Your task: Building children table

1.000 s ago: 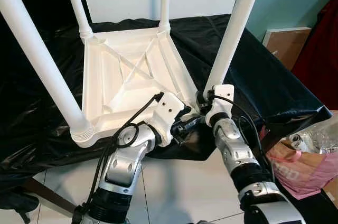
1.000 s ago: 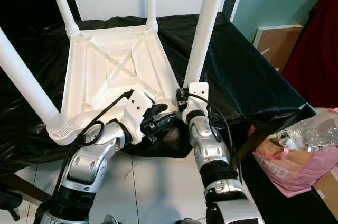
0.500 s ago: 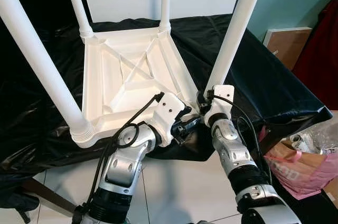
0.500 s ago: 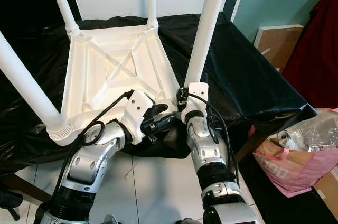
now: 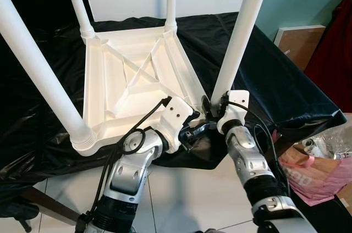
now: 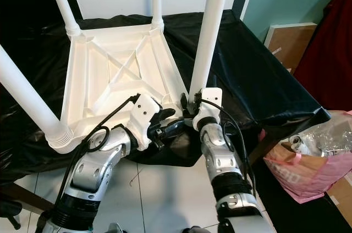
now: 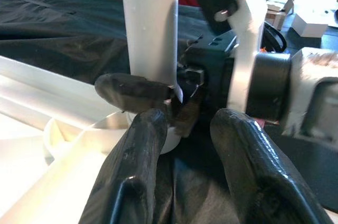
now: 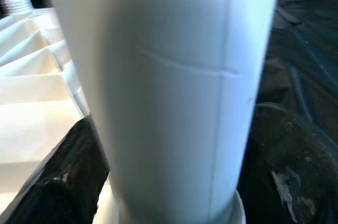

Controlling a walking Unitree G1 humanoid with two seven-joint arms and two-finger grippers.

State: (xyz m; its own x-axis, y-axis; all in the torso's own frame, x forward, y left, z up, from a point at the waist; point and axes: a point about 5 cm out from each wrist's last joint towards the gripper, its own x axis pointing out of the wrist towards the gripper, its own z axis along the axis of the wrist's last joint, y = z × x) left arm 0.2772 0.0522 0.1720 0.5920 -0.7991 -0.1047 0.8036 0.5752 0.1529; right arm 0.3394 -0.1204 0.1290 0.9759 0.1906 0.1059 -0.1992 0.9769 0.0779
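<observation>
The white children's table (image 5: 137,79) lies upside down on a black cloth, with its legs standing up. My right gripper (image 5: 210,106) is open around the near right leg (image 5: 236,46) just above its socket. In the right wrist view the leg (image 8: 163,92) sits between my two black fingers (image 8: 58,187). My left gripper (image 5: 195,131) hovers open just in front of that same corner, holding nothing. In the left wrist view its fingers (image 7: 142,145) point at the leg's base (image 7: 150,23). The near left leg (image 5: 38,73) stands in its own corner.
The black-draped work table ends at an edge (image 5: 308,115) on the right. Beyond it on the floor are a pink bag (image 5: 313,170) of loose parts and a cardboard box (image 5: 300,43). Tiled floor (image 5: 187,194) lies under my arms.
My right wrist has shifted a little to the right at the leg's base, and the near right leg stands slightly more upright. The left gripper has stayed put.
</observation>
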